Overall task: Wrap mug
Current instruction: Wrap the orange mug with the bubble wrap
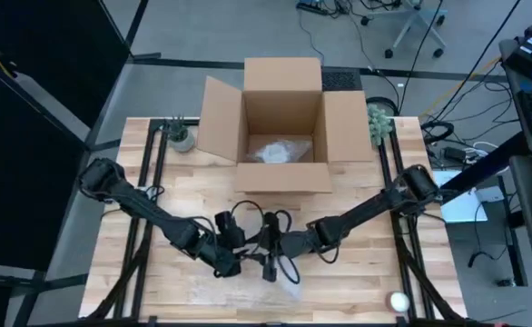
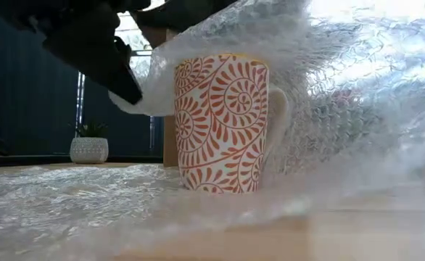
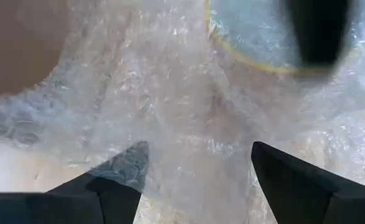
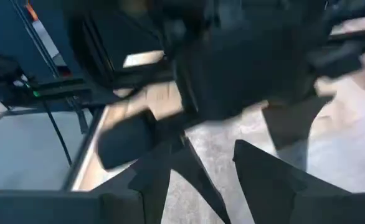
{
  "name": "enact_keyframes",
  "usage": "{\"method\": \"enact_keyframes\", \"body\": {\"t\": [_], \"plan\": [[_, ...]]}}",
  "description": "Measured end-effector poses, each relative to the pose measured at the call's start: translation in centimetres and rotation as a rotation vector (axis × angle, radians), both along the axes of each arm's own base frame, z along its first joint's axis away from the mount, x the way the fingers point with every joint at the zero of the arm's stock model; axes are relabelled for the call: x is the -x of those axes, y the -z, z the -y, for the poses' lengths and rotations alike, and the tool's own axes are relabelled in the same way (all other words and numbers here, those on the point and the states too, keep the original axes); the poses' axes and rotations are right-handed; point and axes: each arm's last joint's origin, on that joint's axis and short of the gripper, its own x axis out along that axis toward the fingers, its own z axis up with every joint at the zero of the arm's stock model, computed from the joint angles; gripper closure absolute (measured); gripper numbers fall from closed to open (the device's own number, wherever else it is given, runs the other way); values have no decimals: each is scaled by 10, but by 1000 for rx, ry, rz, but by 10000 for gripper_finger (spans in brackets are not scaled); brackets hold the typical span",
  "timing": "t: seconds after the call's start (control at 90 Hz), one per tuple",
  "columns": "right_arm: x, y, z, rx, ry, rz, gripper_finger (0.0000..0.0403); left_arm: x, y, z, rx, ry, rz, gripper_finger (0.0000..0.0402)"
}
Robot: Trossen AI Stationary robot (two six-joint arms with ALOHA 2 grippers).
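Both arms (image 1: 248,247) bent over mug (image 2: 222,123)

Black jointed arms (image 1: 148,207), looped black cables (image 1: 248,218)

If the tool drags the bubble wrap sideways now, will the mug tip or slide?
The mug stands upright on the bubble wrap, so a drag would probably carry it along. It looks taller than wide, so a sharp tug may tip it. The wrap looks floppy and will likely bunch instead of pushing evenly.
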Motion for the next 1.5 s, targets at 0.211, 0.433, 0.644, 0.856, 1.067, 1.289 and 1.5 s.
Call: {"method": "enact_keyframes", "body": {"t": [0.211, 0.433, 0.644, 0.856, 1.067, 1.289, 1.5], "plan": [[34, -29, -1, 21, -20, -139, 243, 2, 1, 0, -12, 7, -19, 128], [70, -15, 1, 3, 99, -485, 243, 2, 2, -1, -17, 7, -28, 128], [87, 11, -6, 13, 210, -704, 243, 2, 1, -1, -15, 6, -24, 128], [70, 19, -19, -18, 143, -584, 243, 2, 1, -1, -15, 6, -24, 128], [62, 9, -22, 1, 81, -504, 243, 2, 1, -1, -14, 5, -24, 128], [56, -11, -26, 9, 55, -469, 243, 2, 1, -1, -14, 5, -23, 128], [40, -20, -22, -1, 38, -346, 243, 2, 1, -1, -14, 5, -23, 128]]}}
